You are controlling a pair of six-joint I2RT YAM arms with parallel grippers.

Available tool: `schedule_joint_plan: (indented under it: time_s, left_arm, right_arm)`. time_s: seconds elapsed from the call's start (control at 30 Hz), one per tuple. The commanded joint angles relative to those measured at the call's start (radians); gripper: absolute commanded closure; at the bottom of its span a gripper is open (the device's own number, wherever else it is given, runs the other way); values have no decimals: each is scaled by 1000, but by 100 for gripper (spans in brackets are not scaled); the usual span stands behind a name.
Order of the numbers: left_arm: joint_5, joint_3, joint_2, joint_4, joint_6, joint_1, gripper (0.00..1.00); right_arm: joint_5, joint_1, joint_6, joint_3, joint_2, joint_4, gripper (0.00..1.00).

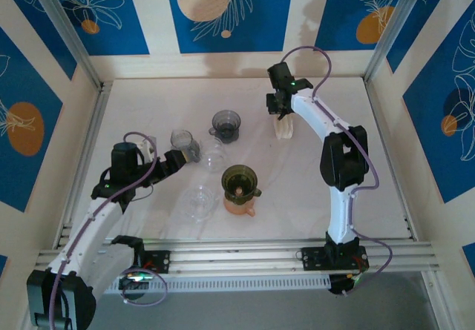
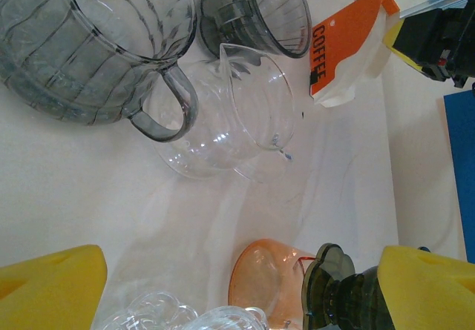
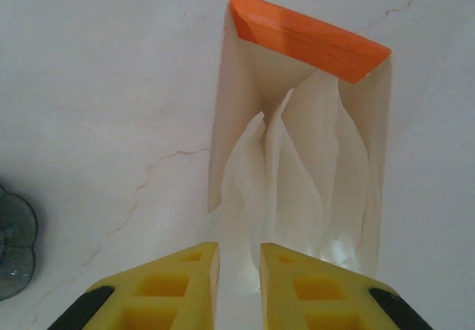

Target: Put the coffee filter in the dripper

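A pack of white coffee filters (image 3: 297, 174) with an orange "COFFEE" flap (image 2: 345, 44) lies at the back right of the table (image 1: 284, 128). My right gripper (image 3: 239, 271) hovers above its open end. Its yellow fingers stand a narrow gap apart, and the filter paper lies below them. A dark olive dripper (image 1: 239, 180) sits on an orange glass server (image 2: 271, 278) mid-table. A grey dripper (image 1: 225, 124) stands farther back. My left gripper (image 1: 178, 159) hovers wide open left of centre, nothing between its fingers (image 2: 52, 289).
A grey ribbed pitcher (image 2: 96, 41) and a clear glass server (image 2: 230, 115) stand close in front of the left gripper. Another clear glass piece (image 1: 199, 202) lies near the front. Raised walls (image 1: 237, 67) edge the table at the back and sides.
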Motion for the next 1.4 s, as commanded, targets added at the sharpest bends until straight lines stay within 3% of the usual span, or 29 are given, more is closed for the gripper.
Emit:
schedule_joint_plan:
  time_s: [0.0,0.87,1.37]
  left_arm:
    - [6,-10,-5,-15,12,18,6]
    - [8,-10,9,-5,5,22,6]
    - [10,-12,7,-5,2,23,6]
  right_arm:
    - [0,-4,-20,29,19,-20,78]
    - [-23,-10,-33,32,49,0,80]
    - [-31,-16,-34,20,59,2,91]
